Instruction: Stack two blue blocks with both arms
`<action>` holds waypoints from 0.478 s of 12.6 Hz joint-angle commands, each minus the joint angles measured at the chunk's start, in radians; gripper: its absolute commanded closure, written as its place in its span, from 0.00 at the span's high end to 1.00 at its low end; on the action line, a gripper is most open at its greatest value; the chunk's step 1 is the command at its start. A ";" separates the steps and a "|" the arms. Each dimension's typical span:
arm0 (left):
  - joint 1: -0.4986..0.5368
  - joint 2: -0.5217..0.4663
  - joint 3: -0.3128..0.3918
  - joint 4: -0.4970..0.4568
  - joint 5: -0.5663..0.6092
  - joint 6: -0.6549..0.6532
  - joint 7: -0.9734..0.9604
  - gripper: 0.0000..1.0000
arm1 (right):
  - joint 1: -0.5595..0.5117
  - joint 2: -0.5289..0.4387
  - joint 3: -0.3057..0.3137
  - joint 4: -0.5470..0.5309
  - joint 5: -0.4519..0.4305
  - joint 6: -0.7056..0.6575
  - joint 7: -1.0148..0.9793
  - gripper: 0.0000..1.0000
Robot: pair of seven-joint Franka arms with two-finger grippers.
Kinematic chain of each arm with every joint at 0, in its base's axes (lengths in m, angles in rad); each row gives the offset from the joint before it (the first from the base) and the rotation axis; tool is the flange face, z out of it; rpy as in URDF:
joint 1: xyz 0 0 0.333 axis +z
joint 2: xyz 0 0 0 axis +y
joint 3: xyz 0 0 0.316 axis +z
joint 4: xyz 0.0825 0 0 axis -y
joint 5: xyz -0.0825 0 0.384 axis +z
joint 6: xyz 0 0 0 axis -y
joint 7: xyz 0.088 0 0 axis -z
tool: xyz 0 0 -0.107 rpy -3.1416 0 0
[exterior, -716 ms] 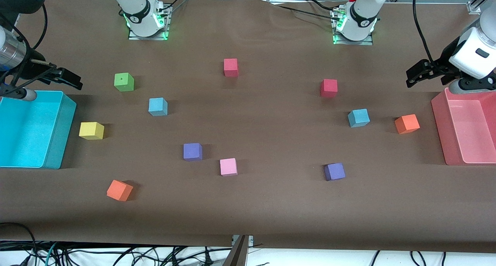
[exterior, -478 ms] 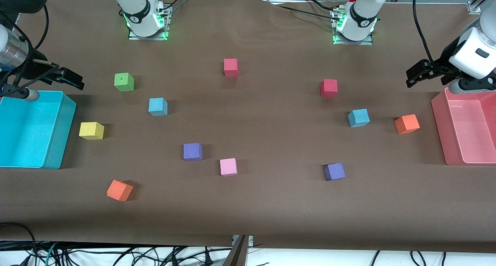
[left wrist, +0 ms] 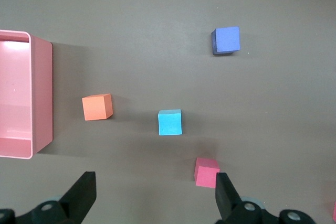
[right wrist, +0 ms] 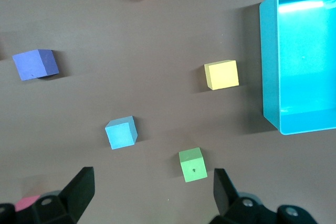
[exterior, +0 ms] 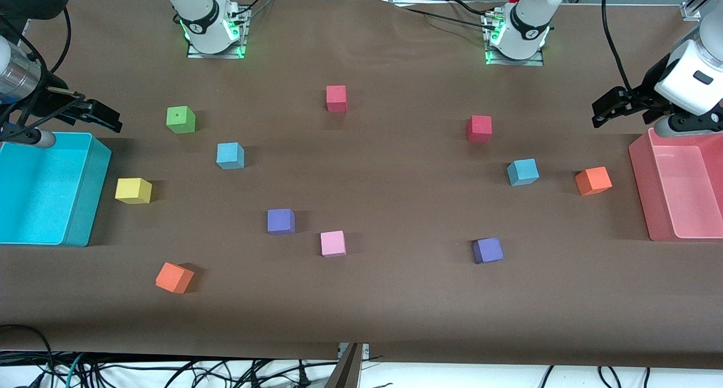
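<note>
- Front view: left end effector [exterior: 607,110] hangs high over the left arm's end of the table [exterior: 395,309], beside the pink bin [exterior: 641,196]; fingers spread, holding nothing.
- Right end effector [exterior: 101,116] is the mirror case, over the right arm's end by the cyan bin [exterior: 93,190]; also spread wide and empty. My read: both are parked out at the ends so the middle stays unobstructed.
- The two blue blocks sit well apart, one per half: first blue block [exterior: 230,155] toward the right arm's end, between the green block [exterior: 181,120] and a purple block [exterior: 281,221]; second blue block [exterior: 523,171] toward the left arm's end, near the orange block [exterior: 593,181]. That split suits a two-arm job (one pick each, probably). Nothing stacked yet.
- Left wrist view: looking straight down, second blue block [left wrist: 170,123] sits roughly centred ahead of the open fingers [left wrist: 81,195], flat on the table, clear of its neighbours: orange block [left wrist: 97,107], red block [left wrist: 207,172] and second purple block [left wrist: 226,40]. Room for a top-down grasp.
- Right wrist view: first blue block [right wrist: 121,132] lies ahead of the open fingers [right wrist: 79,190], slightly rotated, so the wrist likely needs a twist. Green block [right wrist: 191,164] is close; yellow block [right wrist: 221,74] and the cyan bin [right wrist: 270,66] sit further out.
</note>
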 commanded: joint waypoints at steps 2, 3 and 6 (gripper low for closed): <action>0.003 0.011 0.001 0.029 -0.026 -0.016 0.014 1.00 | 0.012 -0.013 -0.011 -0.009 0.014 0.000 -0.016 1.00; 0.005 0.011 0.001 0.029 -0.026 -0.016 0.014 1.00 | 0.012 -0.015 -0.011 -0.009 0.014 0.000 -0.031 1.00; 0.005 0.011 0.001 0.029 -0.027 -0.018 0.014 1.00 | 0.012 -0.015 -0.008 -0.011 0.014 -0.018 -0.034 1.00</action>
